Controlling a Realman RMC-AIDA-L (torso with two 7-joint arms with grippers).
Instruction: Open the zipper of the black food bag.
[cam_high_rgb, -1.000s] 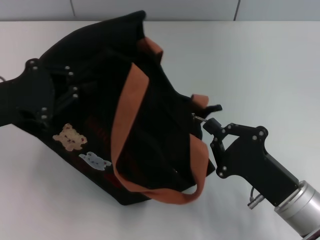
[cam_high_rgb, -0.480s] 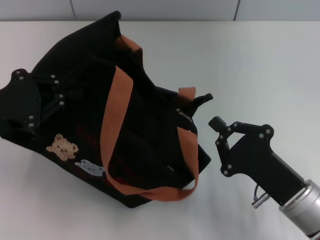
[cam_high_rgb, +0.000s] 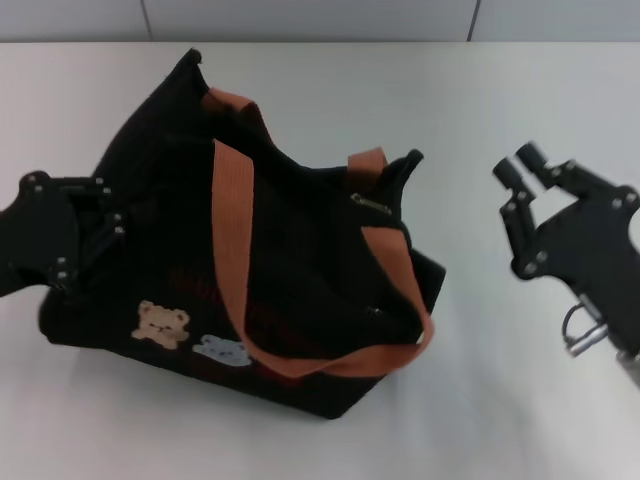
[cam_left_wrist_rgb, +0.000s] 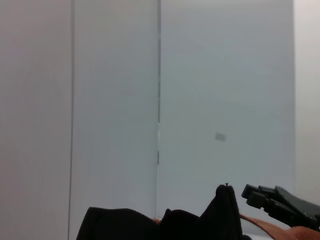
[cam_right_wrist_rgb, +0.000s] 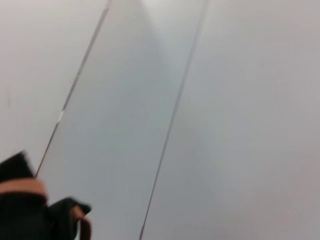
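Note:
The black food bag (cam_high_rgb: 300, 270) lies on the white table with its orange-brown handles (cam_high_rgb: 232, 230) draped over it and the bear print facing front. The zipper's silver pull tab (cam_high_rgb: 372, 203) sits at the bag's right end, near the far handle's root. My left gripper (cam_high_rgb: 100, 222) is pressed into the bag's left end, shut on the fabric. My right gripper (cam_high_rgb: 518, 163) hangs well to the right of the bag, slightly open and holding nothing. In the left wrist view, the bag's top edge (cam_left_wrist_rgb: 165, 225) shows, with the right gripper (cam_left_wrist_rgb: 260, 196) beyond it.
The white table (cam_high_rgb: 500, 400) extends around the bag, with a wall seam along its back edge. The right wrist view catches only a corner of the bag (cam_right_wrist_rgb: 25, 220) and a strip of handle (cam_right_wrist_rgb: 20, 187).
My right gripper let go of the pull tab and drew away to the right and back. The left gripper kept hold of the bag as its left end shifted a little toward the front.

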